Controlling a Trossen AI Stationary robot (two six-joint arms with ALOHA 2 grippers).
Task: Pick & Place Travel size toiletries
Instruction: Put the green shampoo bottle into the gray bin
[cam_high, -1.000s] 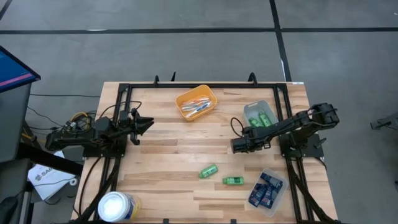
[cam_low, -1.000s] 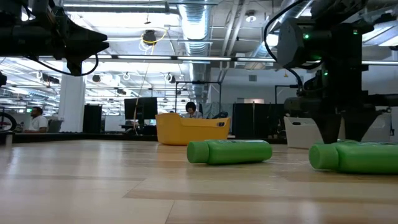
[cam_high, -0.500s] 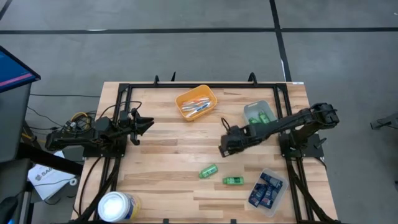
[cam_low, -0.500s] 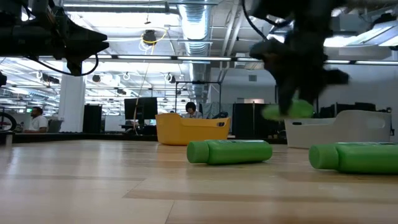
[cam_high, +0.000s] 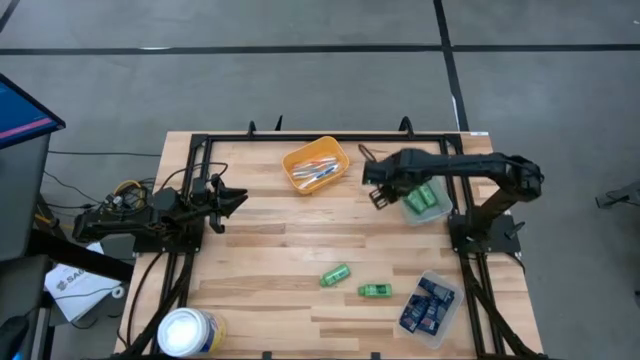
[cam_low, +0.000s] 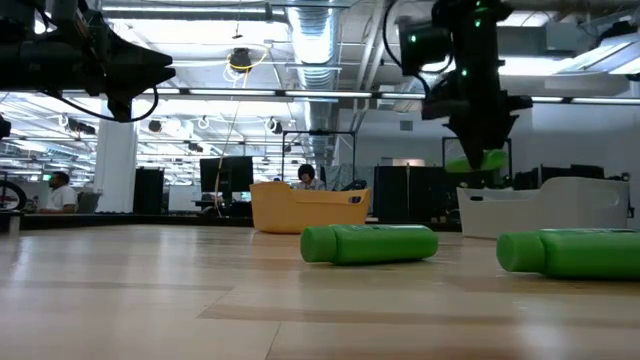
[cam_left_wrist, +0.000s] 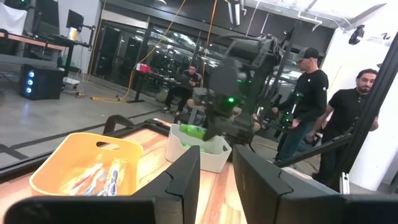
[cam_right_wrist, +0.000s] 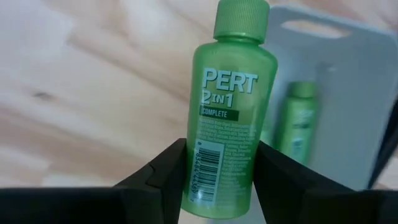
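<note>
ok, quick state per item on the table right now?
right gripper: shut on a green bottle, by the grey tray
left gripper: open, holding nothing
grey tray: holds green bottles
two green bottles: lying loose on the table
orange tray: holds thin sticks
clear tray: holds navy packets

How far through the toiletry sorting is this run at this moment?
Partly done. The grey tray already holds green bottles. The right gripper holds another green bottle by that tray's edge. Two loose bottles remain on the table. The left gripper waits.
</note>
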